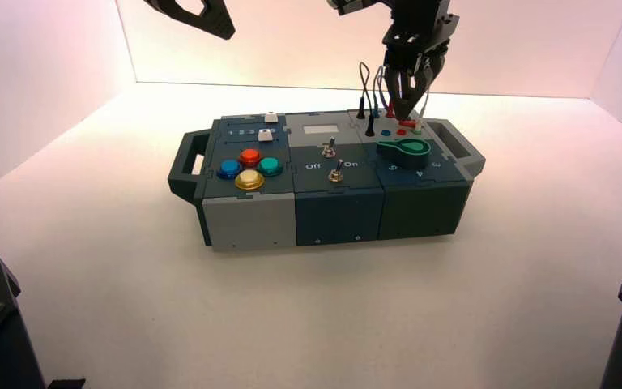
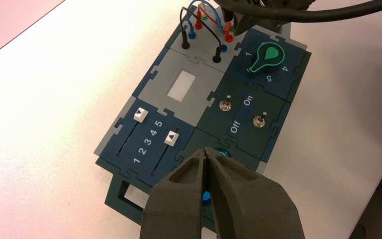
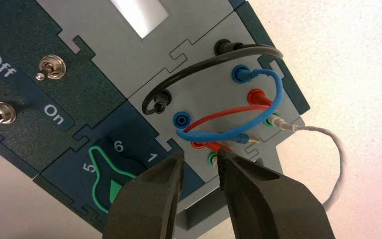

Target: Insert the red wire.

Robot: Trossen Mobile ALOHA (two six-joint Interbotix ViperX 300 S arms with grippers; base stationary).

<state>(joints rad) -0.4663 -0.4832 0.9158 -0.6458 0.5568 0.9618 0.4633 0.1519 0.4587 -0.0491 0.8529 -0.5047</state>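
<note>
We see the right gripper hanging over the wire panel at the far right of the box, fingers a narrow gap apart w/ nothing between them. In the right wrist view that gripper sits just above the panel's sockets; its finger bodies hide part of the green knob and the panel's near edge.

The red wire has one plug seated in a red socket. Its lead arcs across the panel toward a second red socket, where the other end lies tilted, right beside the fingertips. We can't tell if that end is seated: the blue wire crosses over it there. The blue wire has one plug in, the other lying loose w/ its pin bare. The black wire is plugged at both ends. A white wire loops up in the air over the box's edge; its far end is cut off behind the gripper.

The left gripper is parked high at far left, mostly cut off in the high view. In its wrist view the fingers meet, holding nothing, over the button end of the box, and cover most of the buttons. Beyond them are two white sliders, the toggles by Off/On, and the right arm, cut off at the frame edge.
</note>
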